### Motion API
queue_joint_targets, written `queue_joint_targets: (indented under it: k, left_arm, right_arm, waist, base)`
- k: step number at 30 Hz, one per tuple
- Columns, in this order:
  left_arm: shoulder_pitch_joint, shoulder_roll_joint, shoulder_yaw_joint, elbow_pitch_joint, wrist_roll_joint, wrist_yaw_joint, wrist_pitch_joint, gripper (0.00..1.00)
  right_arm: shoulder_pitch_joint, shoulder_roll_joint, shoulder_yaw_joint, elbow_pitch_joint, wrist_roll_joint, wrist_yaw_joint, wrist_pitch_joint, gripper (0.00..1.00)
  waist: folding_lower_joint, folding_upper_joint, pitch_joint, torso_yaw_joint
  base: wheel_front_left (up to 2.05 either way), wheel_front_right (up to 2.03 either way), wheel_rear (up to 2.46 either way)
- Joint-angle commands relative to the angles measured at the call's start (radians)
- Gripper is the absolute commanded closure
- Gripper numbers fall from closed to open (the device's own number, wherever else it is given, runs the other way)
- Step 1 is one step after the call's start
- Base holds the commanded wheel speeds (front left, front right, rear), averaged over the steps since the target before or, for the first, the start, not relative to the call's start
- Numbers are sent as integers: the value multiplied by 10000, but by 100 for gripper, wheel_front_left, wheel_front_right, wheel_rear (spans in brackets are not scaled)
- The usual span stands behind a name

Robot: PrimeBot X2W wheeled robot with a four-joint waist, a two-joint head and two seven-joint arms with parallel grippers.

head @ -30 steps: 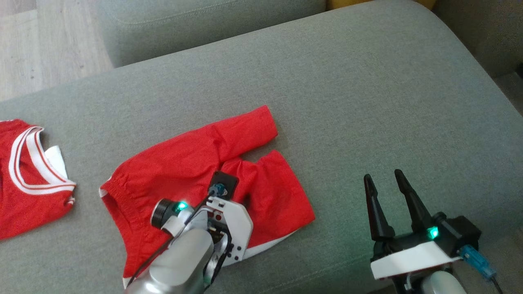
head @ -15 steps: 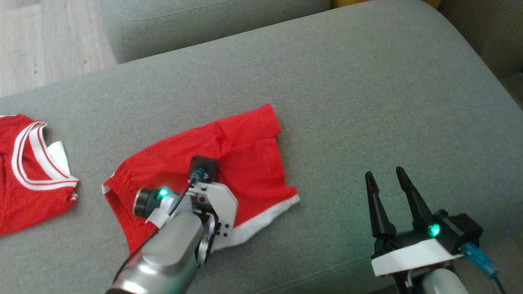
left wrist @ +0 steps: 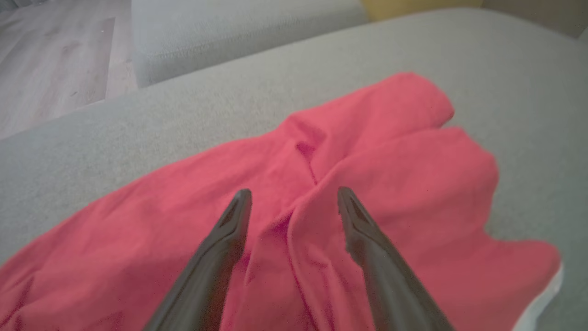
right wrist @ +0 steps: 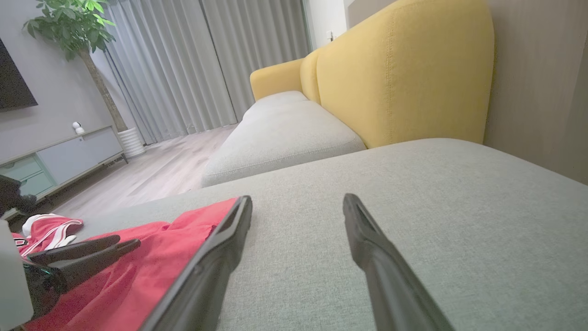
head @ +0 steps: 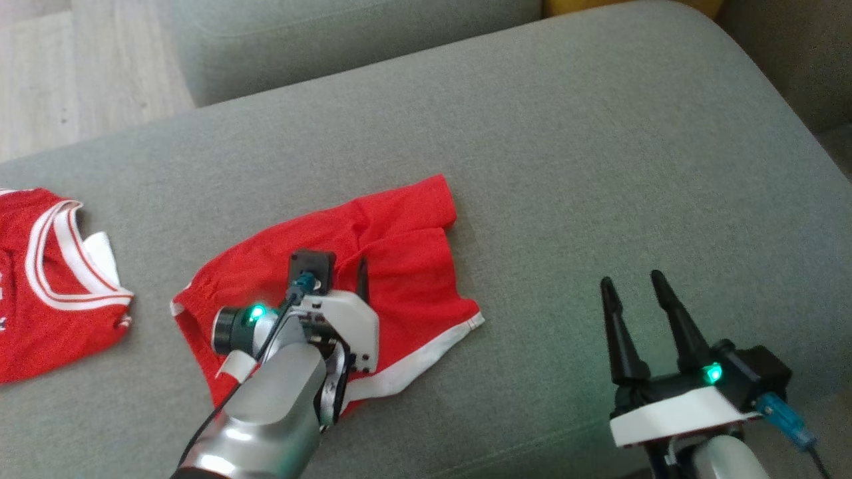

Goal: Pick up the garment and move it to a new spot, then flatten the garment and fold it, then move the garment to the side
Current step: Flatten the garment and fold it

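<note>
**Both spread wide: left pincer (left wrist: 294, 197) and right pincer (head: 629, 279)**

At the grey cushion's (head: 566, 166) left edge lies a red jersey (head: 46, 313) with white trim. Near the cushion's middle lie the crumpled red shorts (head: 406, 279), my left pincer parted above them, gripping nothing. Toward the cushion's right front my right pincer hangs empty.

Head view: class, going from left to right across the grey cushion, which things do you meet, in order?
red top with white-striped collar → red shorts → right gripper
</note>
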Motion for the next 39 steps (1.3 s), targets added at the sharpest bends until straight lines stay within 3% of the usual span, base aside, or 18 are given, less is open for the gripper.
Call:
queue_joint_targets:
  k: [1, 8, 16, 22, 29, 39]
  left_arm:
    - [-248, 87, 428, -626, -180, 172, -309, 0]
    - [847, 306, 970, -2911, -86, 762, -580, 0]
    - [3263, 1624, 1841, -5518, 338, 1615, -587, 0]
    - [4764, 2417, 2417, -6865, 595, 1903, -588, 0]
    - [6355, 2845, 3240, -8038, 1064, 1610, -589, 0]
    - [7559, 2387, 4540, -8450, 1956, 591, -589, 0]
  right_arm:
    - [-230, -32, 65, -329, -72, 77, -137, 0]
    - [230, -59, -440, -666, -339, 77, -107, 0]
    - [685, -200, -1150, -828, -613, 77, -5, 0]
    - [947, -211, -1430, -748, -810, 77, 26, 0]
    - [1083, -142, -1585, -274, -965, 77, -12, 0]
    - [1060, -53, -1602, 561, -963, 77, -93, 0]
  waist:
    - [0, 0, -198, 169]
    - [0, 0, -770, 969]
    - [0, 0, -1190, 1997]
    - [0, 0, -1243, 2474]
    - [0, 0, -1296, 2823]
    - [0, 0, -1443, 2769]
  base:
    - [0, 0, 0]
    - [0, 0, 0]
    - [0, 0, 0]
    - [0, 0, 0]
    - [0, 0, 0]
    - [0, 0, 0]
